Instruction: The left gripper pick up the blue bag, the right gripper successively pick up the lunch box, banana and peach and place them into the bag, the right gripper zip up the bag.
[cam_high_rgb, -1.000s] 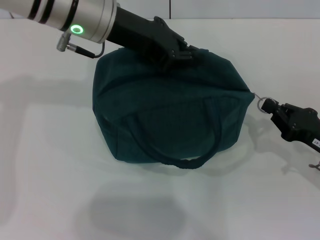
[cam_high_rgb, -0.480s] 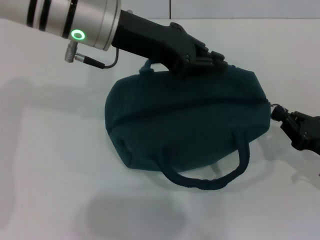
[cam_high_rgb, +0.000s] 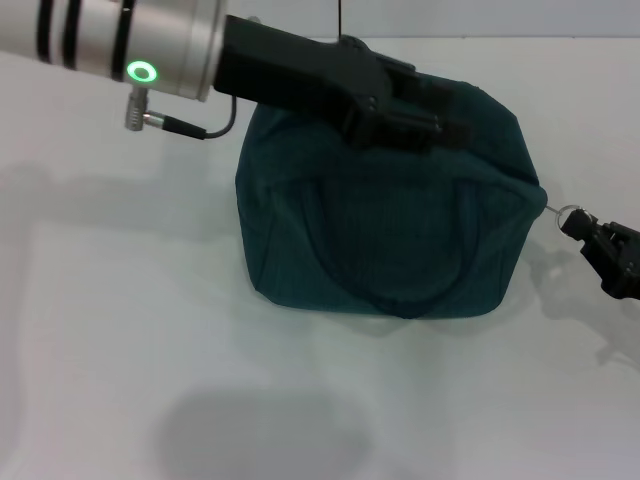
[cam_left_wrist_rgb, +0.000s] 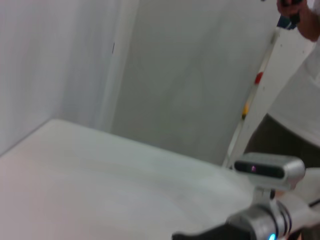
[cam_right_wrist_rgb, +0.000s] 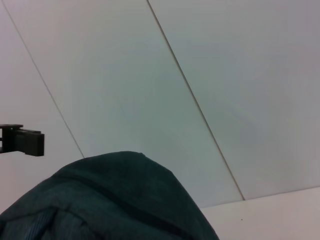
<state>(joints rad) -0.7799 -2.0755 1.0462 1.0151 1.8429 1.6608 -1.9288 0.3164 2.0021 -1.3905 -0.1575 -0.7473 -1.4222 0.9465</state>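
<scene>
- Since half a second ago the bag (cam_high_rgb: 385, 235) has swung from lying long and tilted to standing squarer and more upright, its near handle (cam_high_rgb: 385, 270) now flat against the side instead of sticking out toward the near edge of the bench (cam_high_rgb: 110, 340).
- The left gripper (cam_high_rgb: 425, 118) has shifted slightly toward the far edge and is opening at the top of the bag, near the middle of the bench's far half.
- The right gripper (cam_high_rgb: 600, 245) has drawn back toward the right edge; it sits just beside the bag's right corner, where a small metal ring (cam_high_rgb: 569, 214) sits on a thin link from the bag.
- The right gripper's shut fingers hold the ring; most of that tool is cut off by the frame's right side.
- The zip line and anything inside the bag are hidden from the head view by the dark cloth and by the left arm (cam_high_rgb: 110, 45) lying across the top.
- The right wrist view catches only the bag's rounded top (cam_right_wrist_rgb: 115, 200) against a pale wall, with the tip of the left gripper (cam_right_wrist_rgb: 22, 140) beyond it.
- The left wrist view shows bare bench surface (cam_left_wrist_rgb: 90, 175) and a wall, not the bag.
- Open bench lies along the near edge and toward the left edge; the bag's right side is close to the right edge.
</scene>
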